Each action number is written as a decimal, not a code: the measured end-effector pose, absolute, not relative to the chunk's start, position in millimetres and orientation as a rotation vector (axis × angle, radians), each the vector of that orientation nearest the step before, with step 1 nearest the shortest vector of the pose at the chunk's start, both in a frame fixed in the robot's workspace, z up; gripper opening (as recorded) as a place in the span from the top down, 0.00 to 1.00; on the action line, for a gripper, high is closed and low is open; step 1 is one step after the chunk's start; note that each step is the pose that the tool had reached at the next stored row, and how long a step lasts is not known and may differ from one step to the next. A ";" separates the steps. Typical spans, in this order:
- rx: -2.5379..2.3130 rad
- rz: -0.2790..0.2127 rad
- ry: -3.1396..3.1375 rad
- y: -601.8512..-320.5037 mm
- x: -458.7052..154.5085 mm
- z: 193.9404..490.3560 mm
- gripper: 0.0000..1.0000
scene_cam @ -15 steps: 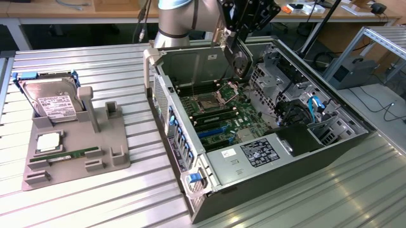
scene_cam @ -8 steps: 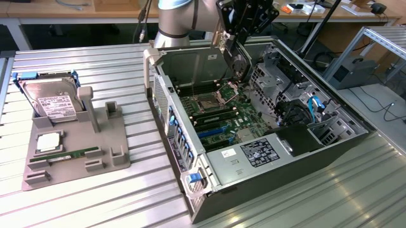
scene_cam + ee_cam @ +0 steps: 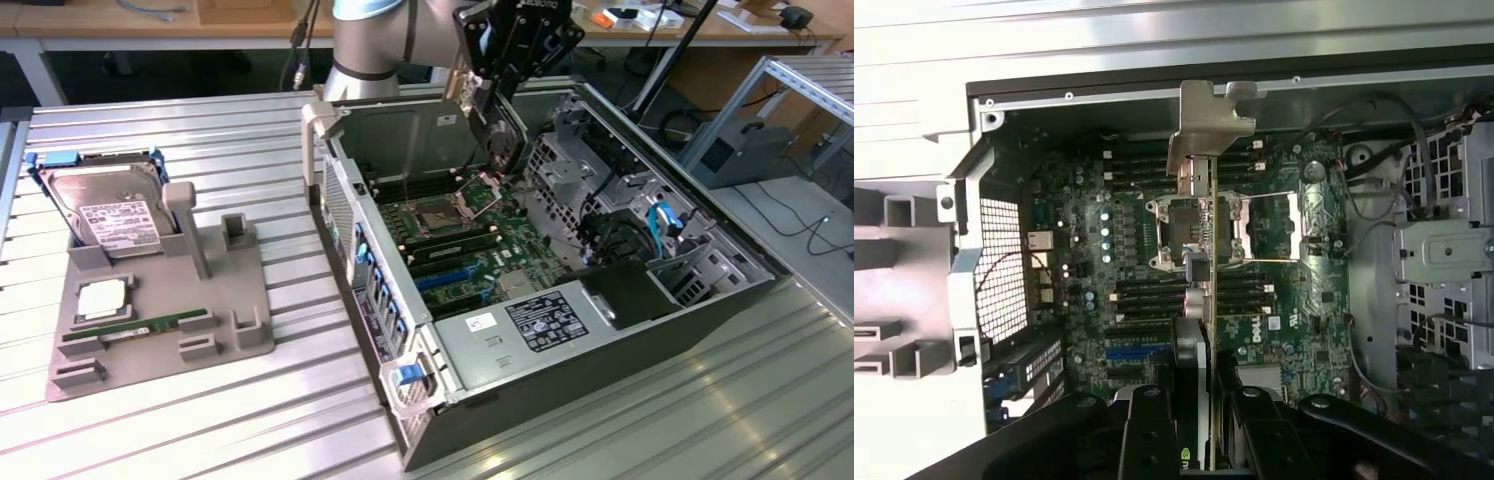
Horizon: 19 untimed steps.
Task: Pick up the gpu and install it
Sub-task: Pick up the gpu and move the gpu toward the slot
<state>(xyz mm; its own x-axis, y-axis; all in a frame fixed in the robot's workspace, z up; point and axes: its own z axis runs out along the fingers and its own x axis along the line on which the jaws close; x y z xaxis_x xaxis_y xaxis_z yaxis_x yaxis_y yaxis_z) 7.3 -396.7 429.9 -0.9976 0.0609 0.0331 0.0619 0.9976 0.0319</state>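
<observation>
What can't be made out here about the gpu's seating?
- Exterior view: whether the gpu touches the motherboard; its lower edge merges with dark parts behind.
- Wrist view: the slot under the gpu; the card, edge-on, covers it.
- Wrist view: end effector body, cut by the picture's edge.

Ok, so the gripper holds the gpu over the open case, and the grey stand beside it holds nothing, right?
Not quite. In the exterior view the grey stand holds a hard drive and a memory stick. The gripper does hold the gpu over the open case.
</observation>
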 end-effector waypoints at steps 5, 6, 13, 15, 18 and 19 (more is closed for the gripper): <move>-0.095 -0.051 -3.108 -396.7 7.3 426.5 0.73; -0.096 -0.051 -3.108 -396.7 7.4 425.6 0.73; -0.095 -0.051 -3.107 -397.0 10.5 415.4 0.73; -0.087 -0.051 -3.106 -397.0 16.2 413.0 0.73; -0.067 -0.051 -3.105 -397.0 25.3 409.4 0.73; -0.061 -0.050 -3.104 -397.0 28.0 408.2 0.73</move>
